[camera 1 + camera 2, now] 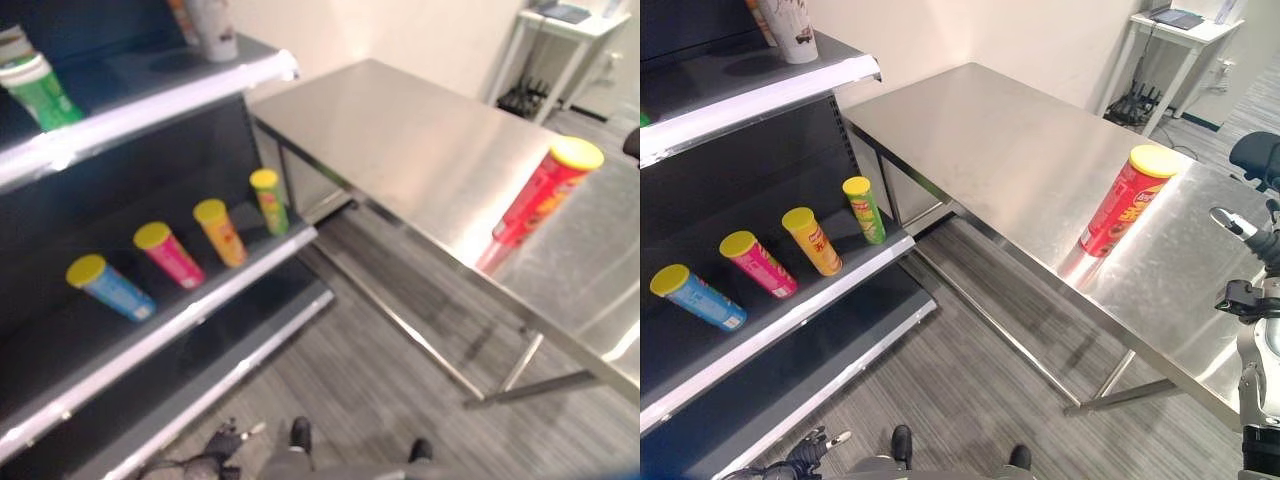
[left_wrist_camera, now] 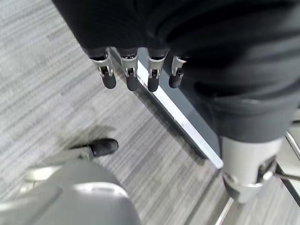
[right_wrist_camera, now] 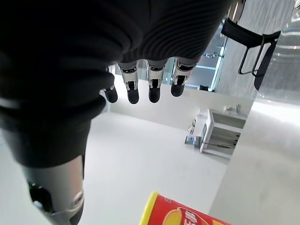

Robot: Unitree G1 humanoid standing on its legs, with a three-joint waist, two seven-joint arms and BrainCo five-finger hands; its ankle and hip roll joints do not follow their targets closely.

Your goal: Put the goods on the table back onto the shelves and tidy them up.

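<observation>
On the far left stand the shelves [image 1: 770,95], dark boards with pale front edges. The top board carries a green bottle [image 1: 40,92] and a white cup [image 1: 795,35] near its right end. On the middle board four yellow-lidded tubes lean in a neat row: a blue tube [image 1: 698,297], a pink tube [image 1: 757,264], an orange tube [image 1: 811,240] and a green tube [image 1: 863,209]. To my eye the row looks like sorted stock, and the open board beside the blue tube seems the natural slot for one more.

My left hand [image 2: 136,70] hangs low over the grey floor by the foot of the shelves, fingers straight and loosely apart, holding nothing.

Further right is the steel table [image 1: 990,140], one corner tucked close against the shelf end. The red tube [image 1: 1122,200] stands upright near the table's front edge; it is the thing I have to put back, and nothing is touching it.

My right hand [image 3: 143,79] hovers to the right of and apart from the red tube, fingers straight and relaxed, empty. Nothing lies between hand and tube. The table corner and the shelf edge are, I judge, what the carry must avoid. A small white side table [image 1: 1185,30] stands in the far right corner, well apart.
</observation>
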